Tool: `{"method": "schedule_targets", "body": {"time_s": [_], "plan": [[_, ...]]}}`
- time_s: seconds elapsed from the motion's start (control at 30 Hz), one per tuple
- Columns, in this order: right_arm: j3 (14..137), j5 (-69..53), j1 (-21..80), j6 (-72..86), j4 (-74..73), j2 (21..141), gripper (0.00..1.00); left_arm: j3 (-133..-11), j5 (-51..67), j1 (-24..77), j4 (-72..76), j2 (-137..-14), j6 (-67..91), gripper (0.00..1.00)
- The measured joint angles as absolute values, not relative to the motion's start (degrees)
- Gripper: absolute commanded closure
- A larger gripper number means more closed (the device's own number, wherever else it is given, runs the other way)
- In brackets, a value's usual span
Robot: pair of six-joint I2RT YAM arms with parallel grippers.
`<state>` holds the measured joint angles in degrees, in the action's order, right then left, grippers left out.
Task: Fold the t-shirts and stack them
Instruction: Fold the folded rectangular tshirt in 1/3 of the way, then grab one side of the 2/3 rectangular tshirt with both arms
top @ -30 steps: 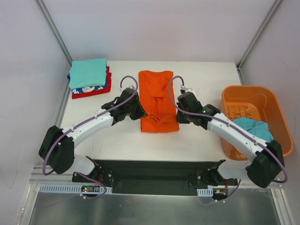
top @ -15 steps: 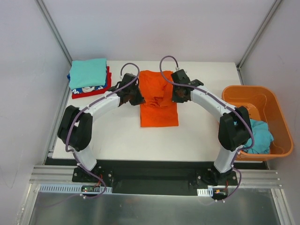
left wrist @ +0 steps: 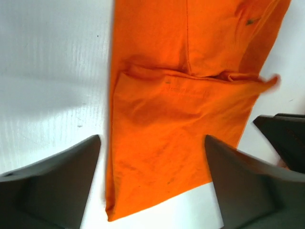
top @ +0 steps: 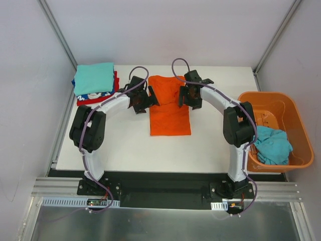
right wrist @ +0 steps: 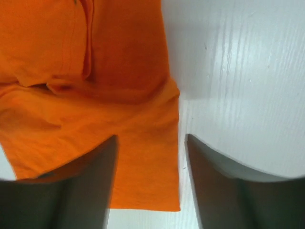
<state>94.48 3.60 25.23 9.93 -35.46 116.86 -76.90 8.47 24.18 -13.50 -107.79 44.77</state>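
Observation:
A bright orange t-shirt [top: 169, 113] lies flat as a long folded rectangle in the middle of the white table [top: 125, 145]. My left gripper [top: 144, 98] hovers open at its far left edge. In the left wrist view the orange t-shirt [left wrist: 176, 109] lies on the table under and between the spread fingers [left wrist: 57, 186], which hold nothing. My right gripper [top: 187, 97] stands open at the far right edge. The right wrist view has the orange t-shirt [right wrist: 95, 95], its corner under the gap between the fingers [right wrist: 224, 191], untouched.
A stack of folded t-shirts sits at the far left corner, a teal one [top: 94, 78] on top of a patterned and a red one [top: 100, 96]. An orange plastic basket [top: 273, 108] stands off the table's right edge with a crumpled teal t-shirt [top: 271, 144] inside.
Both grippers moved from the near half of the orange t-shirt toward its far end, then opened and let go of the cloth. The shirt now lies smoother and a little shorter.

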Motion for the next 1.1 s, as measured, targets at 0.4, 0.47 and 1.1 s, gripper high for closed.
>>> {"method": "schedule_targets", "body": {"time_s": [0.4, 0.47, 1.1], "plan": [[75.4, -2.5, 25.4, 10.9, -32.2, 100.0, 0.03, -59.8, 8.3, 24.1, -13.6, -85.6, 44.5, 0.01], [69.3, -3.7, 26.1, 11.8, -31.2, 95.9, 0.03, -56.0, 8.3, 24.4, -13.3, -81.6, 44.9, 0.0], [55.1, -6.1, 27.1, 16.6, -24.5, 94.0, 0.27, -51.6, 14.2, 27.7, -6.5, -97.0, 48.9, 0.77]]}}
